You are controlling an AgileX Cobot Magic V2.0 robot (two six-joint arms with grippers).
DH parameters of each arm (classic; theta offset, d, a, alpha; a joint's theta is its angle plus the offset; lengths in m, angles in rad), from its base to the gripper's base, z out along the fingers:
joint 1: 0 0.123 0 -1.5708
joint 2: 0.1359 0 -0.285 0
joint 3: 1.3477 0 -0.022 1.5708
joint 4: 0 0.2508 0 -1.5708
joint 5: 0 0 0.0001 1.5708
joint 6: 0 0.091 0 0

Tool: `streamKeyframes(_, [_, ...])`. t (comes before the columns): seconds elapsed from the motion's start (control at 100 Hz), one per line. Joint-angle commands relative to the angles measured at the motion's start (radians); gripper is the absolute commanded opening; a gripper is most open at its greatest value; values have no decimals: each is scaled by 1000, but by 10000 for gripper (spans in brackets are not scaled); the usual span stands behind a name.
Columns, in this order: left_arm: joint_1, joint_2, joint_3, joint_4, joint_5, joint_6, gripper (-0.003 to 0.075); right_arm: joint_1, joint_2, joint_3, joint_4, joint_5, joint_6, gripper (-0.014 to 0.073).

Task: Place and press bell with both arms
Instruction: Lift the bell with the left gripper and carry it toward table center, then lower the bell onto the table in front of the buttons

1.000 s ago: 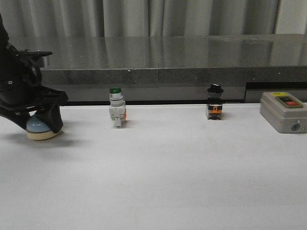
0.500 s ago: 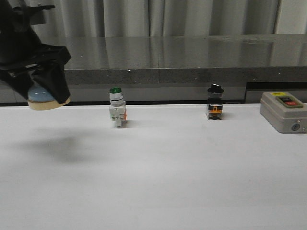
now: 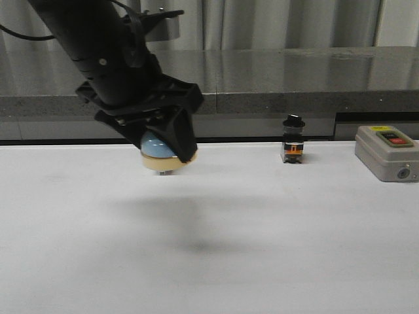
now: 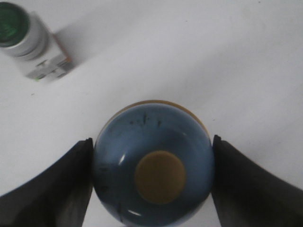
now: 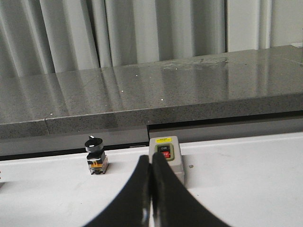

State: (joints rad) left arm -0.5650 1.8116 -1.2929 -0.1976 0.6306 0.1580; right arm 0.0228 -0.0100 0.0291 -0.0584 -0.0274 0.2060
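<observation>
The light-blue bell (image 3: 160, 149) with its cream base hangs in the air above the white table, left of centre. My left gripper (image 3: 163, 147) is shut on it, a black finger on each side of the dome. From the left wrist the bell (image 4: 154, 163) shows from above with its cream button in the middle, pinched between the fingers (image 4: 52, 189). My left gripper (image 4: 152, 170) is above bare table there. My right gripper (image 5: 151, 163) is shut with nothing in it and does not show in the front view.
A black-capped switch (image 3: 292, 139) stands at the back, right of centre. A grey box with two buttons (image 3: 387, 152) sits at the back right. The green-capped push-button (image 4: 32, 46) lies close behind the carried bell. A dark stone ledge (image 3: 275, 78) runs behind the table.
My left arm has lifted the bell from the table's left edge and carried it right, to in front of the green-capped push-button. The bell is lower than half a second ago.
</observation>
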Motion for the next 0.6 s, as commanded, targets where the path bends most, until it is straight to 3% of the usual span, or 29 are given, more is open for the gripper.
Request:
streamKeyframes(0.0, [-38,-8,-56,-14,-57,0,188,-4,-21,-20,1,-85,-2,-64])
streamKeyframes(0.24, [-103,113,-170,23,-51,0,188,-4,-21,-20,1,-85,-2,-64])
streamKeyframes(0.59, [-112,201,-236,32,-46,0,190,-4,-21,-20,1,-85,-2,-64])
